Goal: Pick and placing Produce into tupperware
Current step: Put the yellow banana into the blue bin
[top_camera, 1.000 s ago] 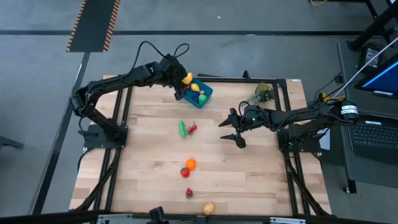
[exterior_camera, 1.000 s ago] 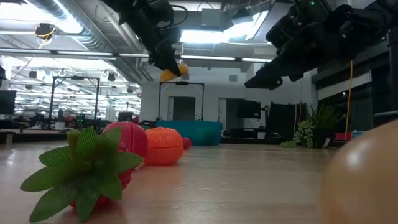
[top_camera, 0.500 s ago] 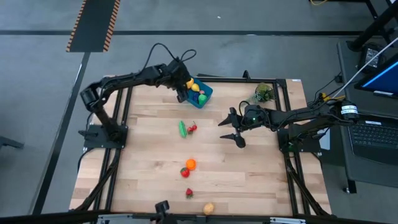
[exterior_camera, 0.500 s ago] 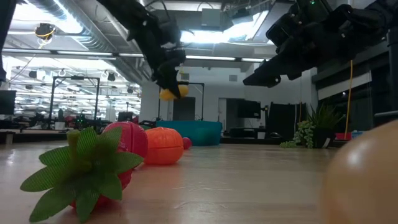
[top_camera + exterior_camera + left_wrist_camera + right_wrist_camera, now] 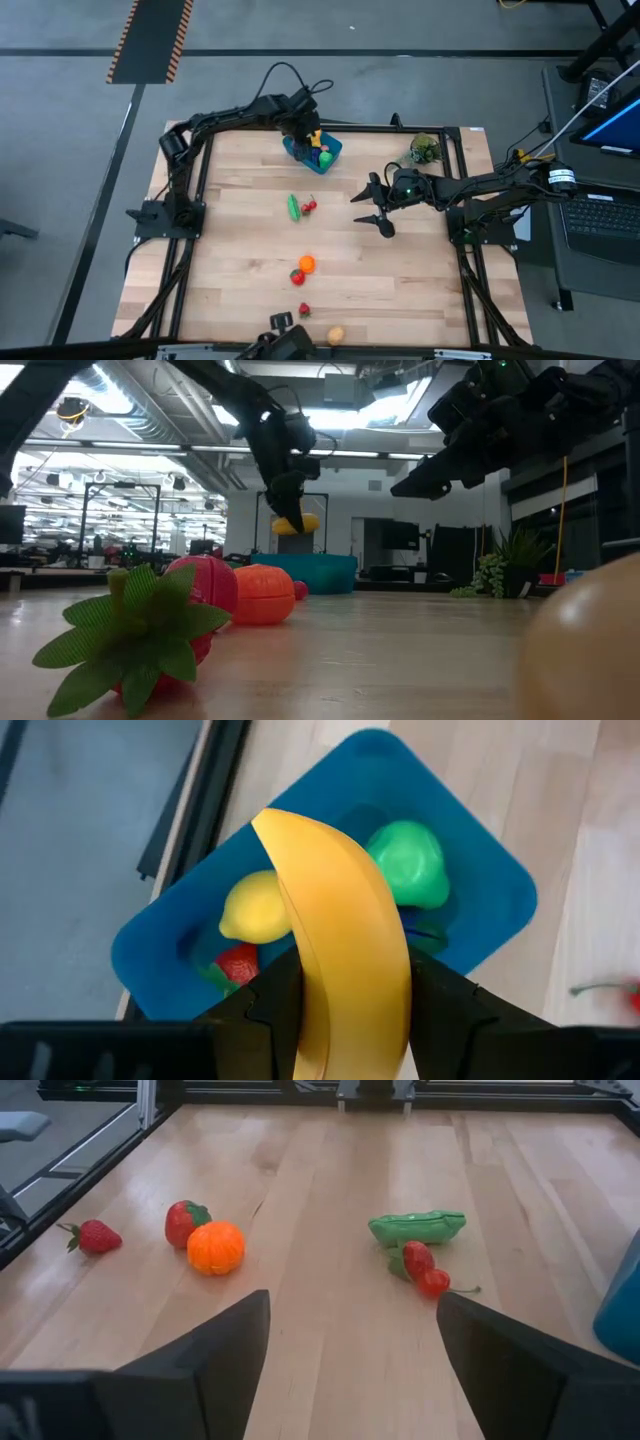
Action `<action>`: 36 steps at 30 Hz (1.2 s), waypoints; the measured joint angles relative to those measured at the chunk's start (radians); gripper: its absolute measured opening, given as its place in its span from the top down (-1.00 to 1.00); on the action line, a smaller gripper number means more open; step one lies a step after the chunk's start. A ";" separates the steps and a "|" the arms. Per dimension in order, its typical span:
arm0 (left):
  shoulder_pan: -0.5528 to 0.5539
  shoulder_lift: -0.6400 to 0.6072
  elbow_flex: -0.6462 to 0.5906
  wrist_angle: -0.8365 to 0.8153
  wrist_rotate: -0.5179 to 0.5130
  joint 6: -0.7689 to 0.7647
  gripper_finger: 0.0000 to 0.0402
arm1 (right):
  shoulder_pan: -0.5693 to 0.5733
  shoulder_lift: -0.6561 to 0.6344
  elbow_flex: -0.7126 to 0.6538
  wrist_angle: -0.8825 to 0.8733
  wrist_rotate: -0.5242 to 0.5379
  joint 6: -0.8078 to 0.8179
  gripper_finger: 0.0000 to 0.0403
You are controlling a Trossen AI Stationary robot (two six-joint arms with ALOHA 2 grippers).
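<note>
Blue plastic, the tupperware [image 5: 312, 149] sits close to the table's [image 5: 230, 250] far edge, a little left of its middle, and the left gripper [image 5: 345, 995] hangs directly above it, clamped on a yellow toy banana [image 5: 345, 960]. In the left wrist view the banana covers the container's middle, with a lemon [image 5: 255, 907], a green pear-like fruit [image 5: 407, 863] and a small strawberry [image 5: 237, 965] lying inside around it.

Bare wood lies between the container and the near edge. A green pea pod [image 5: 293, 207] and a pair of cherries [image 5: 309, 206] touch each other near the table's centre. Nearer the front edge an orange [image 5: 307, 264] and a red fruit [image 5: 297, 277] sit side by side, then another strawberry [image 5: 304, 310] and a tan fruit [image 5: 336, 335] right at the near edge.

The right gripper [image 5: 372, 208] hovers over the right half of the table with its fingers spread wide and nothing between them (the boards under it are bare). A leafy plant sprig [image 5: 424, 150] stands at the far right corner, well apart from the container.
</note>
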 joint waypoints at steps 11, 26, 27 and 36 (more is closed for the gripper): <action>0.024 0.097 0.119 -0.131 0.021 0.076 0.35 | 0.000 0.000 0.000 -0.003 0.000 0.000 -0.43; 0.039 0.099 0.119 -0.135 0.068 0.137 0.35 | 0.000 0.000 0.000 -0.004 0.000 -0.003 -0.43; 0.039 0.099 0.119 -0.135 0.068 0.146 0.35 | 0.000 0.000 0.000 -0.004 0.000 -0.003 -0.43; 0.039 0.099 0.109 -0.134 0.068 0.162 0.35 | 0.000 0.000 0.000 -0.004 0.000 -0.003 -0.43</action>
